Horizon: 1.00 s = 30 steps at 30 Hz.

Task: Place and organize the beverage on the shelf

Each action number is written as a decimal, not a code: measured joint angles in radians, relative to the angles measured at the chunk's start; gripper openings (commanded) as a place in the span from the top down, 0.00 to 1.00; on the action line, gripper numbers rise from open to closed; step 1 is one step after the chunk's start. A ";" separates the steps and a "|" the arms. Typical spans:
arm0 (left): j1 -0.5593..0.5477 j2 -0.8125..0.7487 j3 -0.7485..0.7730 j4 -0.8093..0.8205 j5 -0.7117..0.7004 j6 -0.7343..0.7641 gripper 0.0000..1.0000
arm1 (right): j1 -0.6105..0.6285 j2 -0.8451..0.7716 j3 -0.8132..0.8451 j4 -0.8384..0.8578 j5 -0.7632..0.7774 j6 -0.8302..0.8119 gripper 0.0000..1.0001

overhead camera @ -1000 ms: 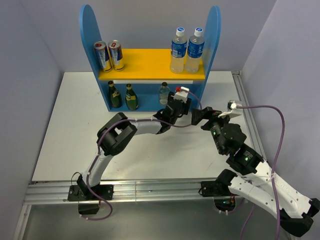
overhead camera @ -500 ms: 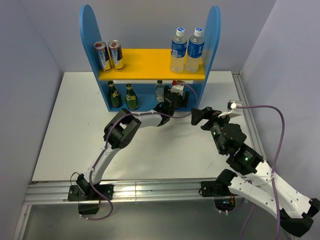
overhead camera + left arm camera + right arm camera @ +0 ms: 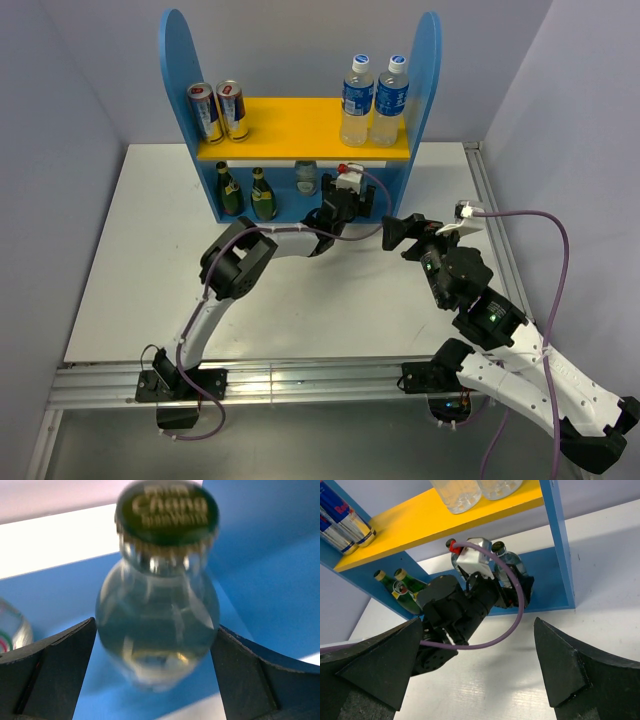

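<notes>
The shelf (image 3: 300, 128) stands at the back, with two blue-labelled plastic bottles (image 3: 373, 100) on its yellow board and two green glass bottles (image 3: 246, 192) on the lower level. My left gripper (image 3: 338, 196) reaches into the lower level, open. A short clear bottle with a green cap (image 3: 157, 625) stands upright on the blue floor between its fingers (image 3: 55, 665). Another short clear bottle (image 3: 10, 630) sits just to its left. My right gripper (image 3: 395, 232) hangs open and empty over the table in front of the shelf's right side.
Two drink cans (image 3: 218, 110) stand on the left of the yellow board. The shelf's right side panel (image 3: 560, 540) is close beside the left gripper. A purple cable (image 3: 515, 605) loops off the left wrist. Walls enclose the table on three sides.
My left gripper pushed deeper into the lower level and leftward, then opened its jaws around the short clear bottle. The clear bottle seen beside it in the top view now sits further left. The right arm stayed still.
</notes>
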 measured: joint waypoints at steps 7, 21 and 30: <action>-0.045 -0.090 -0.120 0.026 -0.026 -0.005 0.01 | 0.000 -0.002 0.000 0.000 0.000 0.000 0.01; -0.144 -0.394 -0.468 0.014 -0.126 -0.046 0.01 | 0.000 -0.018 -0.014 0.000 0.011 0.002 0.01; -0.219 -0.769 -0.558 -0.433 -0.321 -0.142 0.01 | 0.000 0.037 0.089 -0.078 -0.022 0.006 0.00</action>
